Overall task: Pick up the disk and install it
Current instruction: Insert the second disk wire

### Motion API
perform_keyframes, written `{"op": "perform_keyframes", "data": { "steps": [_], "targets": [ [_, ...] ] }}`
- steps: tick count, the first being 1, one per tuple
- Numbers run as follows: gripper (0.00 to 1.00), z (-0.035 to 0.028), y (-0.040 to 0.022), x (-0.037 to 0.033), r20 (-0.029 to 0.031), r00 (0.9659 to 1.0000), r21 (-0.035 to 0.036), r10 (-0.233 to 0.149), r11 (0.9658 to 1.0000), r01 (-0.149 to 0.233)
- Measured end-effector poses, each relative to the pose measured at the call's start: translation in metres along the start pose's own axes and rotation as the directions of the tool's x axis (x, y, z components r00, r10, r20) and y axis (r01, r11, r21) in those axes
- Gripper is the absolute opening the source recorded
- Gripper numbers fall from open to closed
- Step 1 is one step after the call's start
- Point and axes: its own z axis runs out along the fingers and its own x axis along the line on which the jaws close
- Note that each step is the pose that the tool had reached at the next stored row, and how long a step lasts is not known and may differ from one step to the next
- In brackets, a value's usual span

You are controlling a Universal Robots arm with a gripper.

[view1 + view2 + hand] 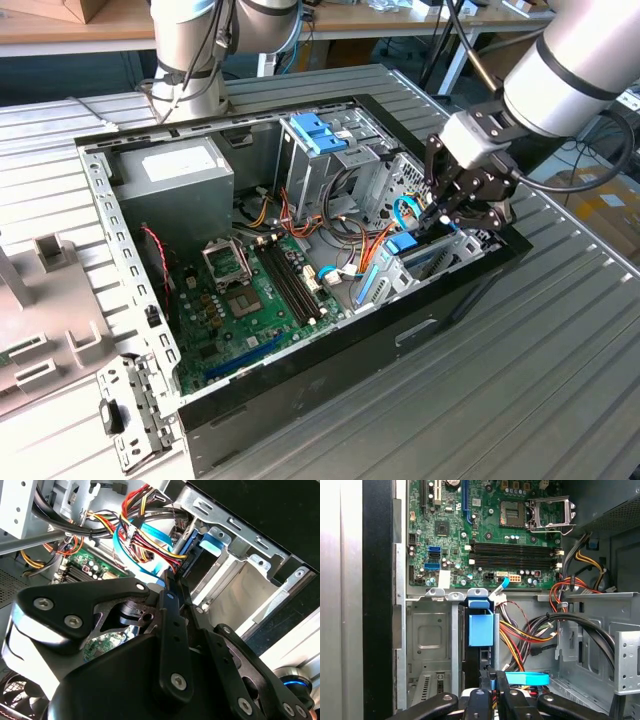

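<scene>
Fingers [492, 690] close together over blue-railed disk [481, 630], seemingly seated edge-on in drive bay [427, 640].

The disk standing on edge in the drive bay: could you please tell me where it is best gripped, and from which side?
Probably across the thin exposed edge of the disk, at its blue carrier end, coming straight in through the case's open side. It stands on edge between the bay's metal walls, so its flat faces are boxed in, and cables crowd the other side.

Disk [481, 630], blue-railed, upright on edge in the metal drive bay [427, 635].
</scene>
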Motion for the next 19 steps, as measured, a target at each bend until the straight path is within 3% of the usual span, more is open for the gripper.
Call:
{"op": "perform_keyframes", "data": {
  "steps": [7, 8, 9, 15, 16, 17, 19],
  "targets": [
    [0.16, -0.0004, 0.0000, 0.0024, 0.0012, 1.0000, 0.0000, 0.000, 1.0000, 0.000],
    [0.16, 0.0022, -0.0011, 0.0029, 0.0147, 0.9999, -0.0022, 0.000, 1.0000, 0.000],
    [0.16, 0.0035, -0.0014, 0.0036, 0.0190, 0.9998, -0.0029, 0.000, 1.0000, 0.000],
    [0.24, 0.0036, -0.0014, 0.0037, 0.0191, 0.9998, -0.0029, 0.000, 1.0000, 0.000],
    [0.24, 0.0023, -0.0014, 0.0035, 0.0188, 0.9998, -0.0029, 0.000, 1.0000, 0.000],
    [0.24, -0.0050, -0.0013, 0.0022, 0.0204, 0.9998, -0.0029, 0.000, 1.0000, 0.000],
    [0.24, -0.0123, -0.0013, 0.0009, 0.0223, 0.9998, -0.0029, 0.000, 1.0000, 0.000]
  ]
}}
